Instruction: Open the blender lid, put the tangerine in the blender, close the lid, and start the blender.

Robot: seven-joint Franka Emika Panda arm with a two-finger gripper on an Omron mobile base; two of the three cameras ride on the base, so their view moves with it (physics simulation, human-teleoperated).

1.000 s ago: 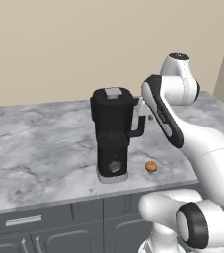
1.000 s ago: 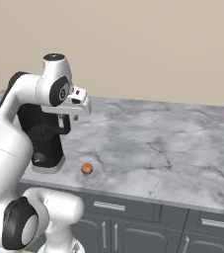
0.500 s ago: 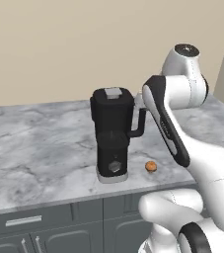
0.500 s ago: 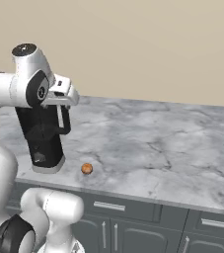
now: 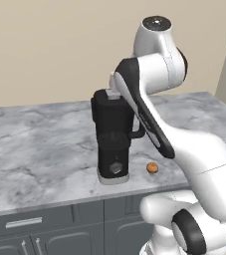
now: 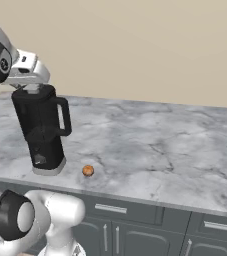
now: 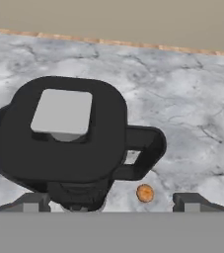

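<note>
In the left base view the blender (image 5: 112, 139) stands just left of centre on the grey marble counter (image 5: 35, 149), with its front knob (image 5: 115, 168) low on the base. The blender lid (image 5: 107, 95) sits flat on top of the jar, its grey cap partly hidden behind the white arm. The tangerine (image 5: 153, 168) lies on the counter just right of the blender's foot, not touching it.

From the hand view, looking down, the lid (image 7: 59, 128) takes the left and middle of the frame, its light grey square cap (image 7: 62, 112) towards the upper left. The loop handle (image 7: 143, 150) sticks out to the right, and the tangerine (image 7: 144, 193) shows below it near the bottom edge. The gripper (image 7: 111, 202) hangs above the lid with its two fingertips (image 7: 32, 202) spread wide at the bottom corners, holding nothing.

In the right base view the blender (image 6: 40, 130) stands at the left with the tangerine (image 6: 88, 170) just to its right.
</note>
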